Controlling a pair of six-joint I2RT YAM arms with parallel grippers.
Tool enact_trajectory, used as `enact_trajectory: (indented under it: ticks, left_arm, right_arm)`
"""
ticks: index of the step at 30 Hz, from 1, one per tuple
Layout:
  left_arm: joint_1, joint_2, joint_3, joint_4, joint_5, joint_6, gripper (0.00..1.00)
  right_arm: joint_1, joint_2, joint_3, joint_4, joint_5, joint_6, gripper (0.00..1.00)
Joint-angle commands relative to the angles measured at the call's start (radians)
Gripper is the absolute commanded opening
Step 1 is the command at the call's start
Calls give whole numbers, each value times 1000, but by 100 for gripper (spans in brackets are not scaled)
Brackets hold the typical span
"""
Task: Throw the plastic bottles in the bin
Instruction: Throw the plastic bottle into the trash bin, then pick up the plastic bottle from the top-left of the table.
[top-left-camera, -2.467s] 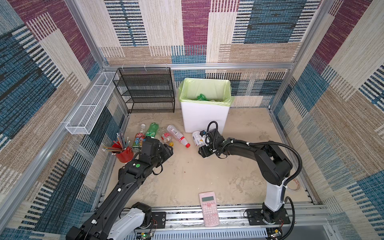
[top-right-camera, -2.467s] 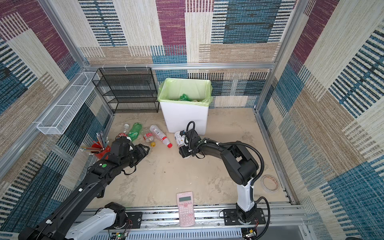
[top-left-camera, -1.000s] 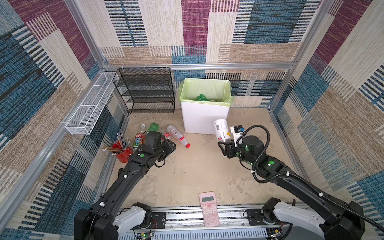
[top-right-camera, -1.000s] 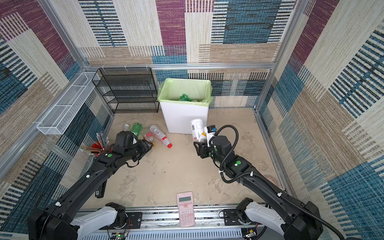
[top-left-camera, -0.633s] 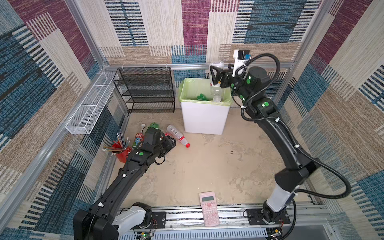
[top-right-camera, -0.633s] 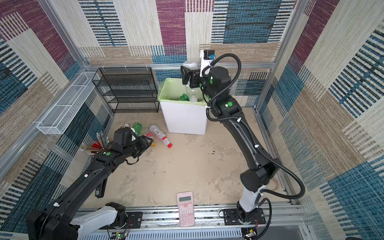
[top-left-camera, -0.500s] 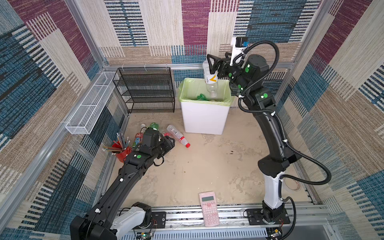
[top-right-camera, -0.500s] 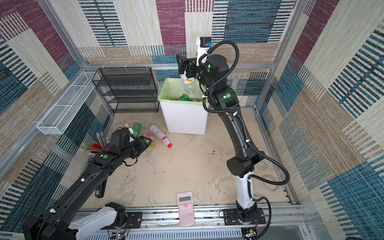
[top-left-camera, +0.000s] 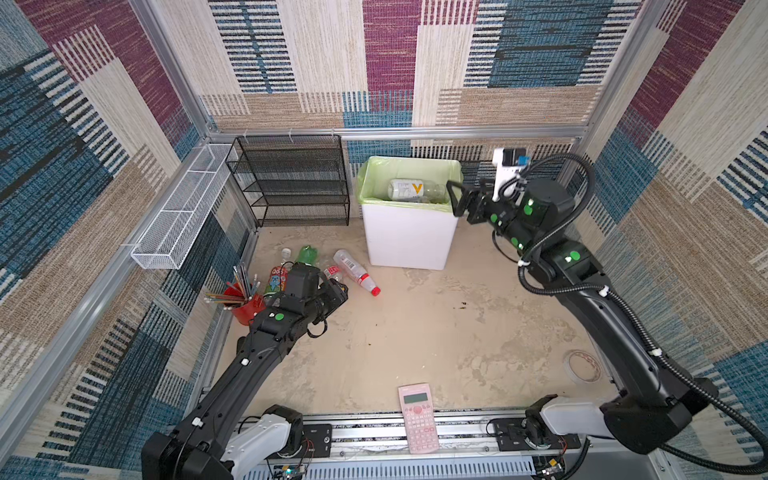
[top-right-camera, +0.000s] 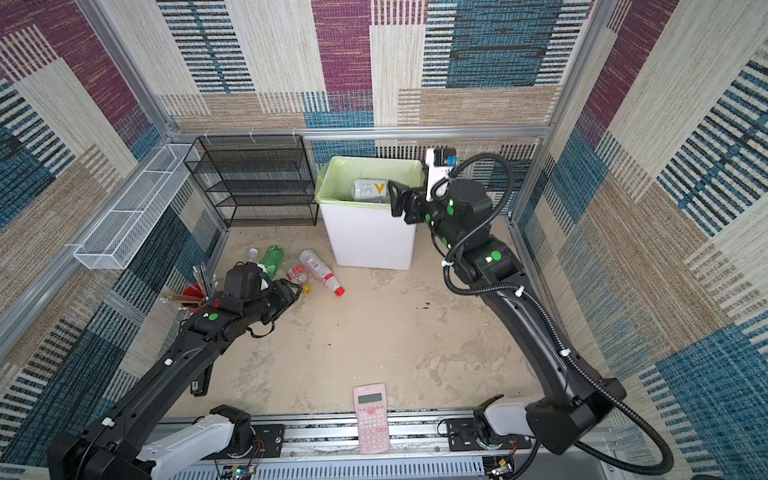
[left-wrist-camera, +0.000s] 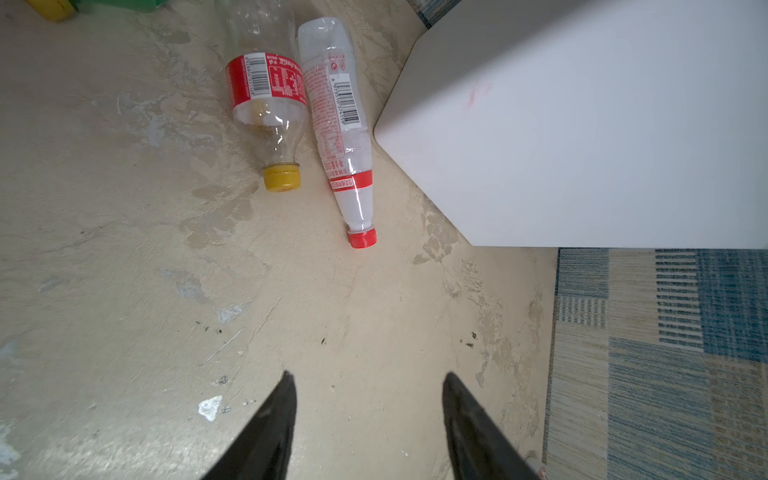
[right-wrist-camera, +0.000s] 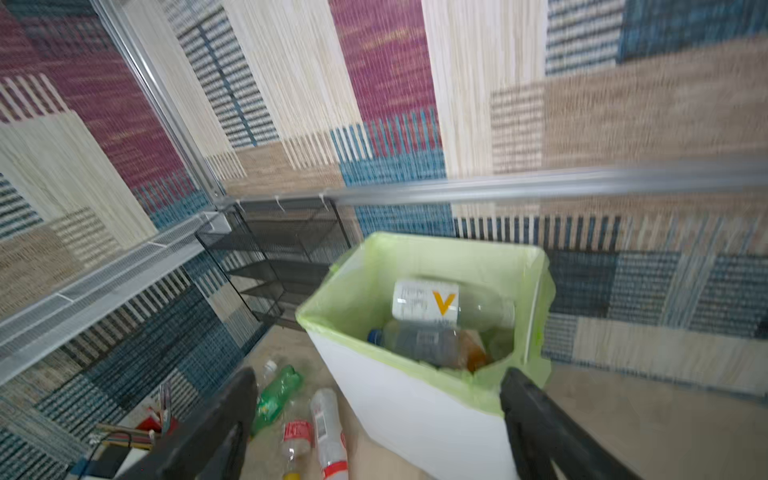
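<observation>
The bin (top-left-camera: 409, 241) is white with a green liner and stands at the back of the floor. A white-labelled bottle with an orange V (top-left-camera: 409, 190) (right-wrist-camera: 428, 307) lies inside it on top of other bottles. My right gripper (top-left-camera: 455, 199) (right-wrist-camera: 376, 382) is open and empty, just beside the bin's right rim. Several plastic bottles lie on the floor left of the bin: a red-capped one (top-left-camera: 353, 270) (left-wrist-camera: 336, 124), a red-labelled yellow-capped one (left-wrist-camera: 266, 95) and a green one (top-left-camera: 306, 254). My left gripper (top-left-camera: 338, 291) (left-wrist-camera: 368, 378) hovers open over bare floor, short of those caps.
A black mesh rack (top-left-camera: 291, 178) stands left of the bin, and a white wire basket (top-left-camera: 183, 208) hangs on the left wall. A red pencil cup (top-left-camera: 245, 307) sits by my left arm. A pink calculator (top-left-camera: 417, 415) and a tape roll (top-left-camera: 582, 365) lie near the front.
My right gripper has opened and let go of the V-labelled bottle, which now lies in the bin. That arm has moved up to the bin's right. The left arm has barely moved.
</observation>
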Motion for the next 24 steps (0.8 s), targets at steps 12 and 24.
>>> enact_trajectory:
  ticks: [12, 24]
  left_arm:
    - [50, 283, 260, -180, -109, -80, 58]
    - [197, 764, 753, -471, -11, 289, 72]
  right_arm:
    - [30, -204, -900, 158, -131, 380, 89]
    - [31, -162, -884, 186, -150, 323, 90]
